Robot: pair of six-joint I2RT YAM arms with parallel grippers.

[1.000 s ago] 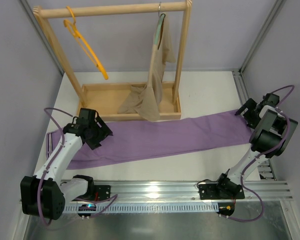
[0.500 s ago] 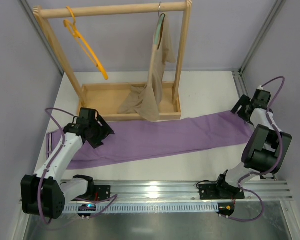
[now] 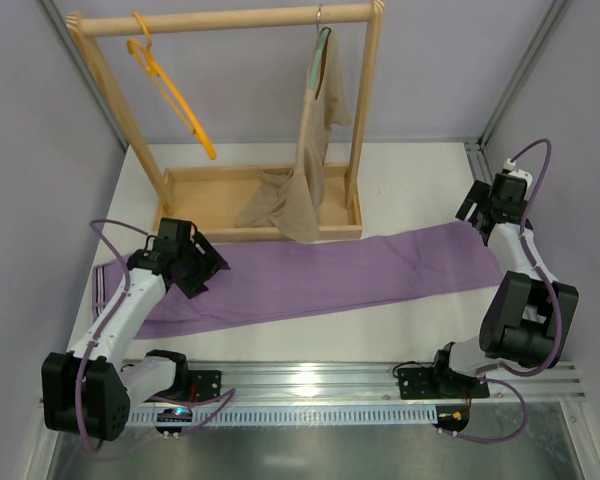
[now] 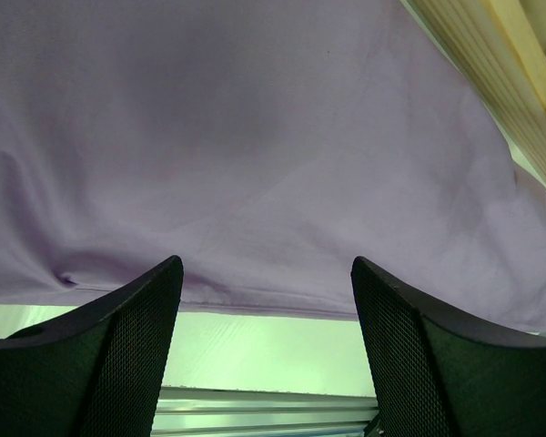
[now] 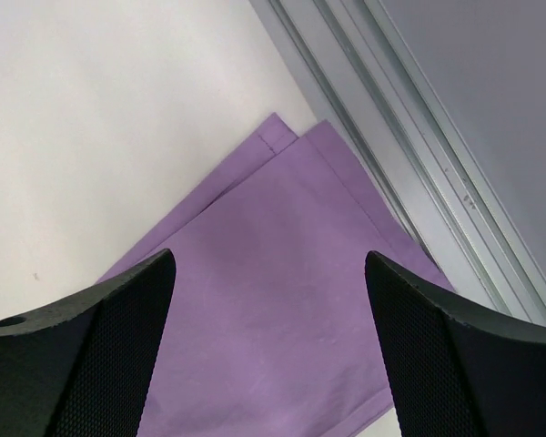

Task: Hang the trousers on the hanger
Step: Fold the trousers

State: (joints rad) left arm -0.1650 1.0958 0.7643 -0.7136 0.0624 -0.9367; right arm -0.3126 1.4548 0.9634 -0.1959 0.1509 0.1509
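Note:
The lilac trousers [image 3: 320, 277] lie flat across the table from left to right, in front of the wooden rack. The orange-yellow hanger [image 3: 170, 95] hangs by its hook on the rack's top bar at the left. My left gripper [image 3: 202, 268] is open and empty just above the trousers' left part; its wrist view shows the fabric [image 4: 255, 146] close ahead of it. My right gripper [image 3: 477, 208] is open and empty above the trousers' right leg end [image 5: 282, 309], near the table's right rail.
The wooden rack [image 3: 260, 225] stands at the back, with a tray base. A grey-green hanger with a beige garment [image 3: 315, 150] hangs at its right. Metal rails run along the right edge [image 5: 409, 155] and the front edge [image 3: 310, 380].
My right arm has swung up and back, raising its gripper higher above the trousers' right end. The left arm has barely moved.

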